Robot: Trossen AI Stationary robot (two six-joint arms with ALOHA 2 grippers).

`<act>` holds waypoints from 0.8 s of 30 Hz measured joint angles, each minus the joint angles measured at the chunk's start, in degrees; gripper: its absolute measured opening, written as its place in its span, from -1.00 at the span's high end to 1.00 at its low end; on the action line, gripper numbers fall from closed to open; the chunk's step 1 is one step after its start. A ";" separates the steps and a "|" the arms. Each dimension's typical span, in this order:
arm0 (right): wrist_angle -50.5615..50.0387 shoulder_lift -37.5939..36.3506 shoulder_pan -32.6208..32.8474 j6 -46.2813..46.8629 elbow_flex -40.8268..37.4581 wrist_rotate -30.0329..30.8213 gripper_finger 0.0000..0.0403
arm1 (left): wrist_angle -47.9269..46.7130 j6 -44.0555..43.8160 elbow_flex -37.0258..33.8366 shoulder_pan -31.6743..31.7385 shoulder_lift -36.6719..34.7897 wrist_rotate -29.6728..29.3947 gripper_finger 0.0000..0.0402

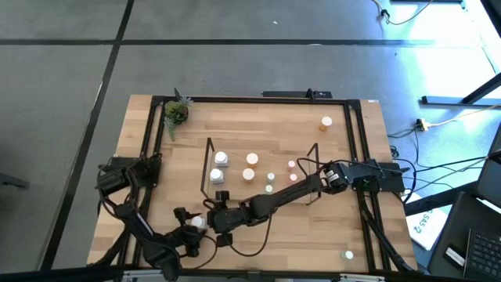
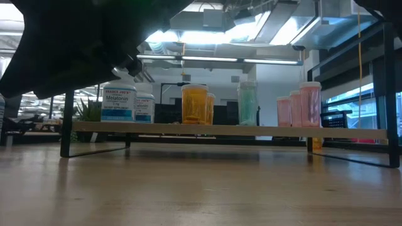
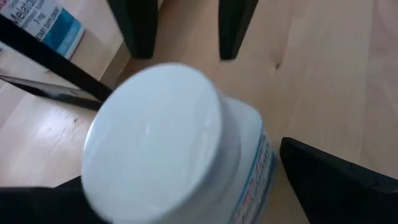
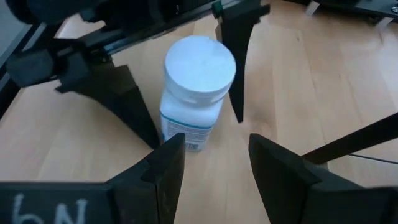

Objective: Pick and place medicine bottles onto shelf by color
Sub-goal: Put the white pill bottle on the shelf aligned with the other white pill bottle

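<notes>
A white bottle with a white cap (image 4: pixel 199 62) sits between the fingers of my left gripper (image 1: pixel 196 225) near the table's front left; it also shows in the high view (image 1: pixel 199 222) and fills the left wrist view (image 3: pixel 155 143). My right gripper (image 4: pixel 214 168) is open just beside the bottle, on its far right side, its fingers short of it and touching nothing. On the shelf (image 1: pixel 262 168) stand white (image 2: pixel 118 100), orange (image 2: pixel 195 103), teal (image 2: pixel 247 102) and pink (image 2: pixel 309 103) bottles. My left gripper has the white bottle's body (image 4: pixel 180 124), below the cap, between its two fingers (image 4: pixel 134 109). The fingers slant down from the table's near left side, one on either side of the bottle. The bottle stands a little tilted, cap up; its base shows in the right wrist view.
An orange bottle (image 1: pixel 326 122) stands on the table at the far right. A tiny bottle (image 1: pixel 348 254) stands near the front right corner. A small potted plant (image 1: pixel 176 112) sits at the far left corner. A black frame (image 1: pixel 360 157) edges the table.
</notes>
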 joint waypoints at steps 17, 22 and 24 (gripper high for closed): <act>-0.13 0.00 -0.05 0.11 0.00 -1.00 0.11 | -1.91 2.45 2.51 -1.27 -0.17 -0.09 -0.62; -0.54 0.00 -0.65 0.17 0.00 -6.57 0.11 | -6.36 2.43 5.07 -1.60 -0.20 -0.11 -0.62; -0.67 0.00 -0.97 0.17 0.00 -9.50 0.11 | -7.43 2.44 5.96 -1.86 -0.20 -0.12 -0.62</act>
